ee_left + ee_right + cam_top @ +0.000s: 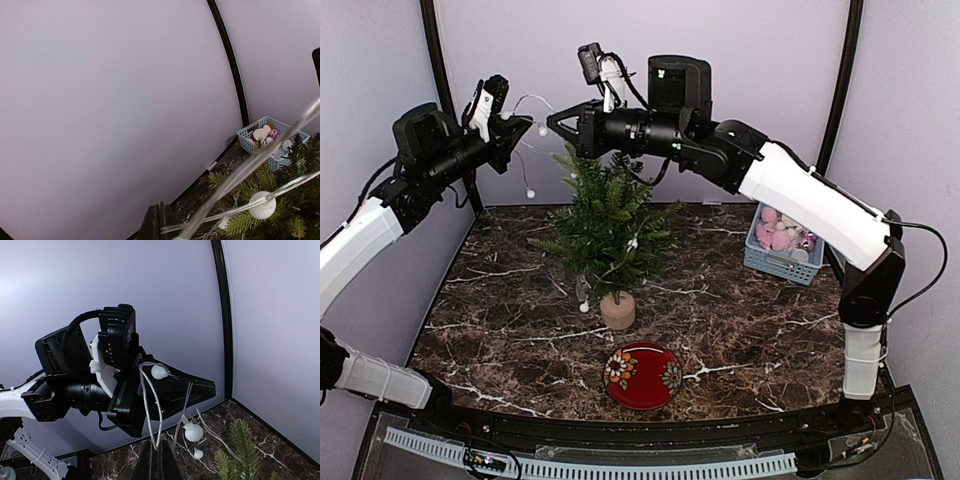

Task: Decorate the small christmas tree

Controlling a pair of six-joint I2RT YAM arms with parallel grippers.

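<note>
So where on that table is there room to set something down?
Bare table left of the tree and plate, and on the right between plate and basket. Crowded above the tree, where the left claw and right claw hold the light string.

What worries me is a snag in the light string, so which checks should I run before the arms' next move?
1. Left pincer shut on the light string: ok.
2. Right pincer shut on the same string: ok.
3. String clear of the left pincer's body: not ok, a bulb rests against it.
4. Small christmas tree upright on its stump: ok.
5. Part of the string lying in the branches: ok.
6. Enough slack between the pincers: cannot tell.
</note>
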